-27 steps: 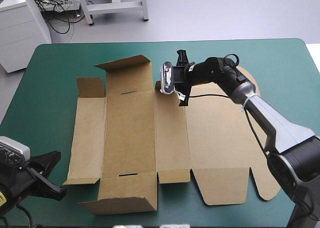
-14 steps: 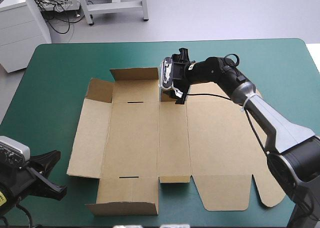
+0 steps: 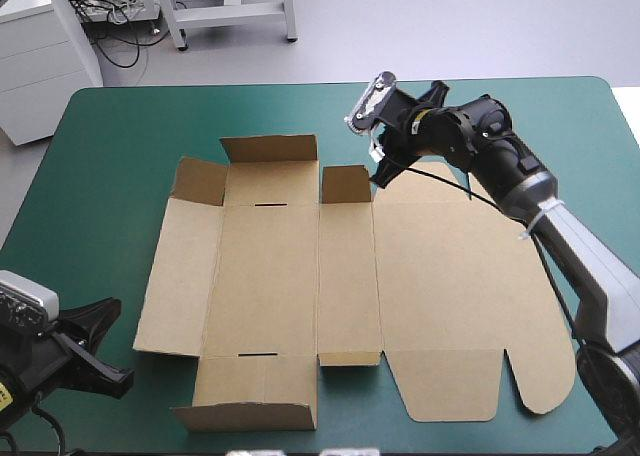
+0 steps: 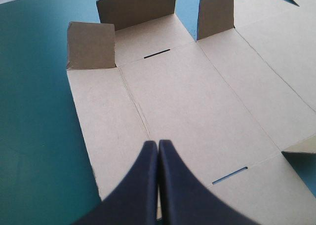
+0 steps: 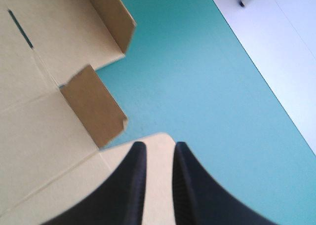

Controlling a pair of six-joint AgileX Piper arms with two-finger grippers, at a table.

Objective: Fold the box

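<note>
- Location: the box (image 3: 270, 276) lies opened out across the middle of the desk (image 3: 120, 136) in the high view, from left of centre to the lower right.
- Done so far: three far flaps stand raised along the upper edge, a wide one (image 3: 270, 148) between two small ones (image 3: 200, 181) (image 3: 347, 184). The near flap (image 3: 250, 408) at lower centre is lifted part way.
- Not done: the main panels and the lid (image 3: 450, 276) at right lie flat. No side wall is raised and nothing is tucked. The slots in the base are visibly empty.
- Right gripper (image 3: 380, 174): at upper centre, above the far edge just beside the right small flap. Its fingers are parted by a narrow gap. Board shows face-on beyond them, so I judge nothing is held.
- Left gripper (image 4: 158, 142): at lower left, off the box's near left corner, fingers pressed together in a point, empty.
- Assessment: early stage. Raising the walls and tucking the flaps remain.
</note>
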